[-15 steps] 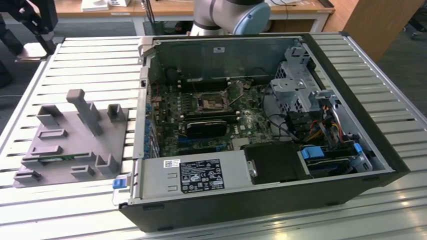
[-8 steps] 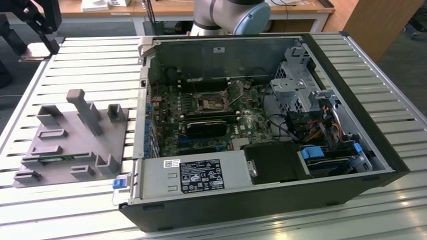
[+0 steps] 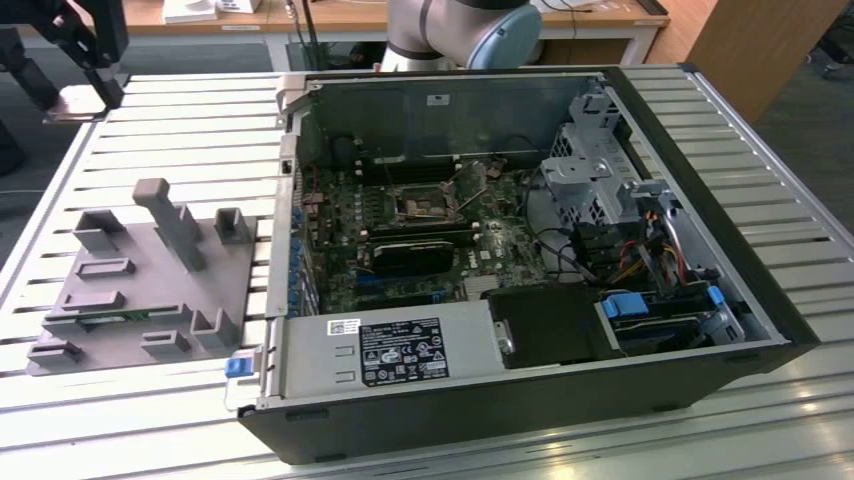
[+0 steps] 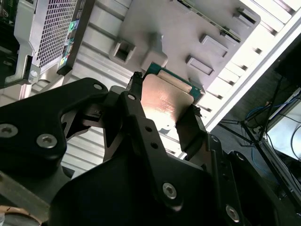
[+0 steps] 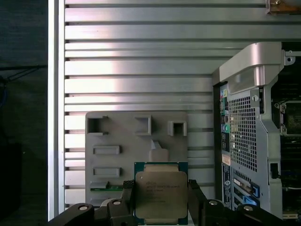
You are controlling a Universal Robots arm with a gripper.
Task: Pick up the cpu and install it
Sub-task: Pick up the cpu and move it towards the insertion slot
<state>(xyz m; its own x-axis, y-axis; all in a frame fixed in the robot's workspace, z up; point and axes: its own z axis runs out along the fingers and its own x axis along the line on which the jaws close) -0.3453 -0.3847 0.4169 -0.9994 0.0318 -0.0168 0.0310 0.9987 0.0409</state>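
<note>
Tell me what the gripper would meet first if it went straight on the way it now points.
Probably the grey parts holder on the slatted table: in both wrist views it lies beyond the cpu, on which the gripper is shut. The chip would likely touch it first, but depth is unclear.

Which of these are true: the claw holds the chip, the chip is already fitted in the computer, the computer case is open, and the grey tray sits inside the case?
1. The gripper holds the cpu. True.
2. The cpu is already fitted in the computer. False: it is clamped between the gripper's fingers, outside the computer case.
3. The computer case lies open. True.
4. The grey tray sits inside the case. False: it lies on the slatted table, beside the case.
</note>
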